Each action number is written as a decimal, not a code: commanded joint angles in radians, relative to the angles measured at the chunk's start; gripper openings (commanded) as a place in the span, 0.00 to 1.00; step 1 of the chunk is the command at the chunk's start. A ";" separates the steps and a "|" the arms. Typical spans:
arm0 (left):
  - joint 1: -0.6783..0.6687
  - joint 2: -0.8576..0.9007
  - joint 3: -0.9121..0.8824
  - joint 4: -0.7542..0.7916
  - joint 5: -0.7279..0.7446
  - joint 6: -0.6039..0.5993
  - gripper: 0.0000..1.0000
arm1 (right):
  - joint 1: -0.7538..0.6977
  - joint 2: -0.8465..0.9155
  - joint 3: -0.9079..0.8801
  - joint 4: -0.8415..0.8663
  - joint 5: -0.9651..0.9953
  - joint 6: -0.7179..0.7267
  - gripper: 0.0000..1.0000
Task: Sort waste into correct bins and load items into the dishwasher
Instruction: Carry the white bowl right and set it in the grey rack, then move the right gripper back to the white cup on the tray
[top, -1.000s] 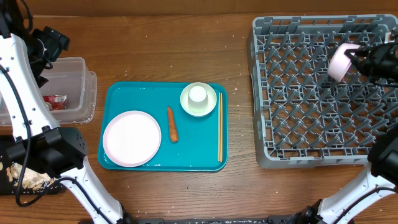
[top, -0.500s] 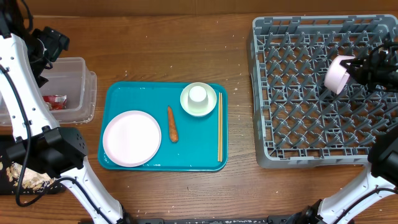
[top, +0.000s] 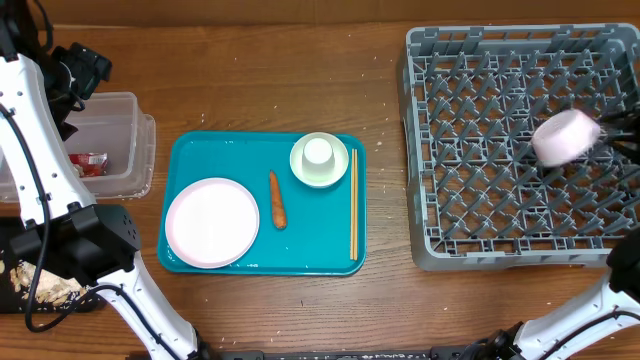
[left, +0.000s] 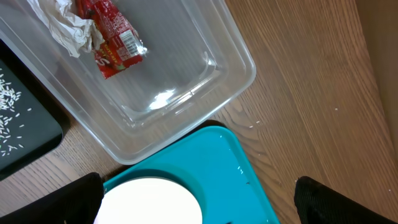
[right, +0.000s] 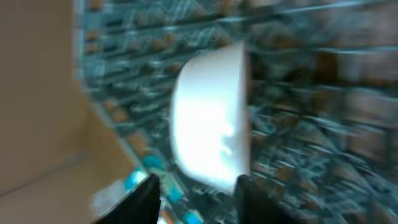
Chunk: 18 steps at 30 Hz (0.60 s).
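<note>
A white bowl (top: 566, 137) is tilted on its side over the pegs of the grey dishwasher rack (top: 480, 215). In the right wrist view the bowl (right: 211, 118) is blurred, just beyond my right gripper (right: 198, 198), whose jaws stand open and apart from it. On the teal tray (top: 200, 150) rest a white plate (top: 212, 222), a second bowl (top: 319, 172) with a cup (top: 318, 151) in it, a carrot stick (top: 277, 199) and chopsticks (top: 353, 203). My left gripper (left: 196, 202) hangs open over the tray corner beside the clear tub (left: 186, 106), which holds a red wrapper (left: 112, 37) and tissue (left: 62, 22).
A black tray (left: 25, 134) with rice grains sits in front of the tub, and food scraps (top: 40, 285) show on it behind my left arm (top: 40, 170). Bare wooden table lies between the teal tray and the rack.
My right gripper has opened and let go of the bowl, drawing back to the right. The bowl has tipped but not yet settled in the rack. The left arm has not moved.
</note>
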<state>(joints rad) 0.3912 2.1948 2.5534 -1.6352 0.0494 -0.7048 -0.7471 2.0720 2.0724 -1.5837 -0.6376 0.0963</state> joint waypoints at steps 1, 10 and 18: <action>-0.003 0.005 0.007 -0.002 0.003 -0.014 1.00 | 0.002 -0.108 0.123 -0.061 0.307 0.135 0.52; -0.003 0.005 0.007 -0.002 0.003 -0.014 1.00 | 0.177 -0.366 0.166 -0.110 0.244 0.134 0.59; -0.003 0.005 0.007 -0.002 0.003 -0.014 1.00 | 0.690 -0.407 0.151 -0.061 0.244 0.133 0.62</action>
<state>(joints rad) 0.3912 2.1948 2.5534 -1.6352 0.0498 -0.7048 -0.2050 1.6592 2.2246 -1.6806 -0.3859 0.2344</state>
